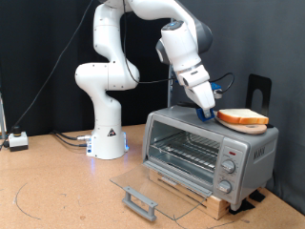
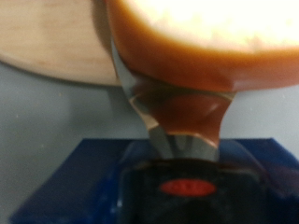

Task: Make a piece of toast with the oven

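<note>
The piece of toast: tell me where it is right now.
In the exterior view the piece of toast lies on a round wooden board atop the oven, toward its right end, with the hand at its left edge.

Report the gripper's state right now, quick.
Gripper: shut on the handle of a spatula, its metal blade at the toast's crust edge on top of the oven.

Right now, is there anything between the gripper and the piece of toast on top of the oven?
A spatula's metal blade is between them: in the wrist view the gripper has its jaws on the spatula's black handle, with the blade at the crust of the piece of toast. The exterior view shows both above the oven.
</note>
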